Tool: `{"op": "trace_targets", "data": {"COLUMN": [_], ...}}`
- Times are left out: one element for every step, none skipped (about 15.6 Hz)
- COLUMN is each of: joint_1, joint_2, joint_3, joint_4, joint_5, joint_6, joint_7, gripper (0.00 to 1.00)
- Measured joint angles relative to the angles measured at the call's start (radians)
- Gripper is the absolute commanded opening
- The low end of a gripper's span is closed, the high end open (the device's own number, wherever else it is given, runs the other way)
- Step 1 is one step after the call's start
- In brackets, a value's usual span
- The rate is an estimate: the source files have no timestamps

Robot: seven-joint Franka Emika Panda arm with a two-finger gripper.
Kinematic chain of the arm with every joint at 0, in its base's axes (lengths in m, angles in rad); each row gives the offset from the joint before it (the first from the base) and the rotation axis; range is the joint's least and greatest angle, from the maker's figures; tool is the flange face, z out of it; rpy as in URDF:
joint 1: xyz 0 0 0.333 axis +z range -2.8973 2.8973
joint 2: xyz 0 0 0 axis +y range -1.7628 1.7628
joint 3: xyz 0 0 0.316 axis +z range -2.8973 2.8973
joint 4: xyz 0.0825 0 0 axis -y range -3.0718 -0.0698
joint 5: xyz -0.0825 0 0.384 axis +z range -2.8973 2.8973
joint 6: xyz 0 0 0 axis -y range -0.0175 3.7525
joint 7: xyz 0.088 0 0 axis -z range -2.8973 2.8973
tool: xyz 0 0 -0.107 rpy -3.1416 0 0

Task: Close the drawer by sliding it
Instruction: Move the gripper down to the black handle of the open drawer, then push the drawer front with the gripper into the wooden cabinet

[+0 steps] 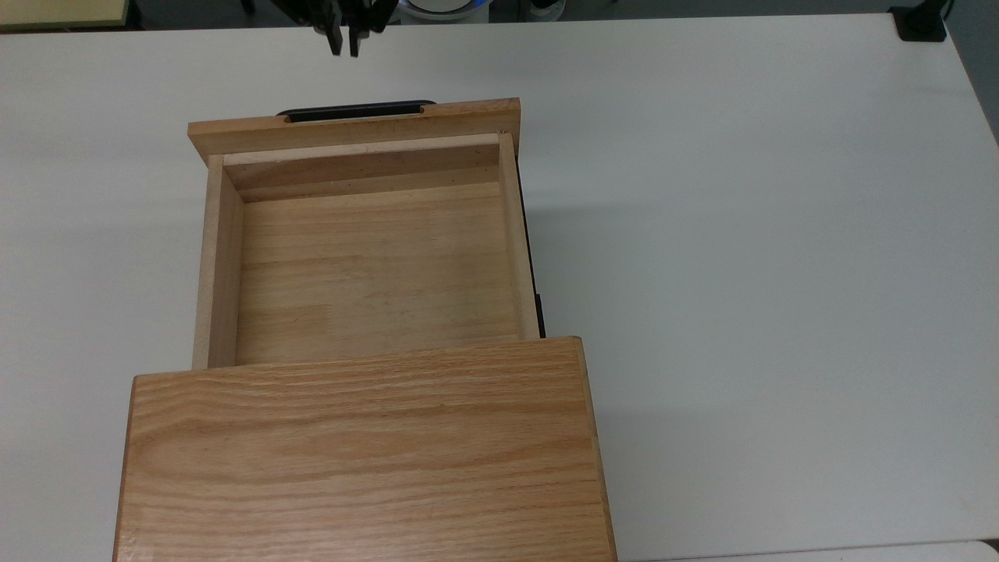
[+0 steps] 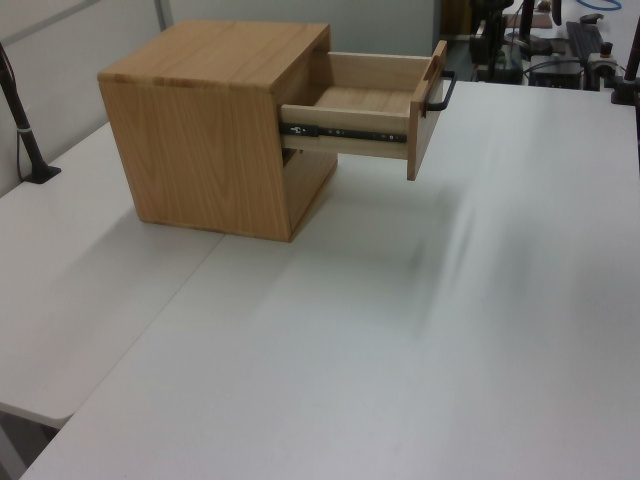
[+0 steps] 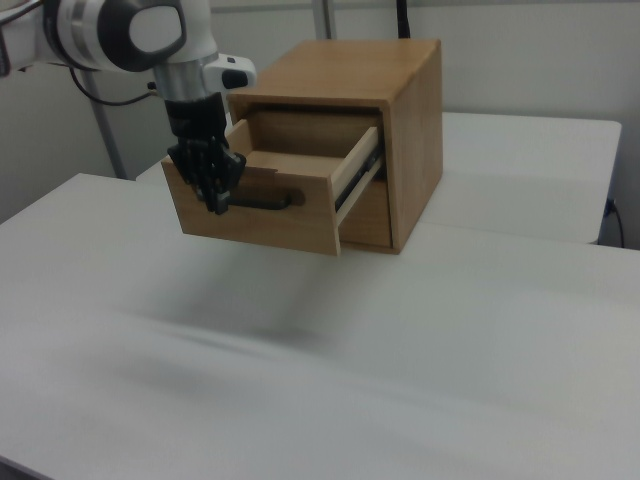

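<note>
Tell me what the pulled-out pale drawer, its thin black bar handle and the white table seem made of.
Drawer: light wood with visible grain and a matt finish. Handle: probably black-painted metal, though plastic is possible. Table: smooth white, likely laminate.

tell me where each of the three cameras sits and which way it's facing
Top view: overhead, looking down into the open drawer; gripper at its top edge.
Left view: high, off the cabinet's side, looking along the table; drawer juts toward the left view's right.
Right view: high, in front of the drawer, facing its handle; arm and gripper before it.
Shared: all show the drawer pulled out.
</note>
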Motion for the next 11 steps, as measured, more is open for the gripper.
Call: {"op": "trace_targets", "data": {"joint_1": [0.0,0.0,0.0,0.0,0.0,0.0,0.0,0.002,0.006,0.01,0.013], "joint_2": [0.017,0.036,0.056,0.076,0.095,0.112,0.127,0.14,0.15,0.159,0.168], "joint_3": [0.001,0.002,0.002,0.002,0.002,0.002,0.002,0.002,0.002,0.002,0.002], "joint_4": [0.01,0.022,0.035,0.051,0.068,0.084,0.1,0.113,0.121,0.129,0.135], "joint_5": [0.0,0.0,0.002,0.01,0.02,0.03,0.036,0.039,0.04,0.04,0.04], "joint_6": [0.002,0.004,0.005,0.006,0.006,0.006,0.011,0.023,0.043,0.07,0.1], "joint_7": [0.0,0.0,0.0,0.0,0.0,0.0,0.0,0.0,0.0,0.003,0.008], "gripper": [0.14,0.13,0.13,0.12,0.12,0.12,0.11,0.11,0.11,0.11,0.11]}}
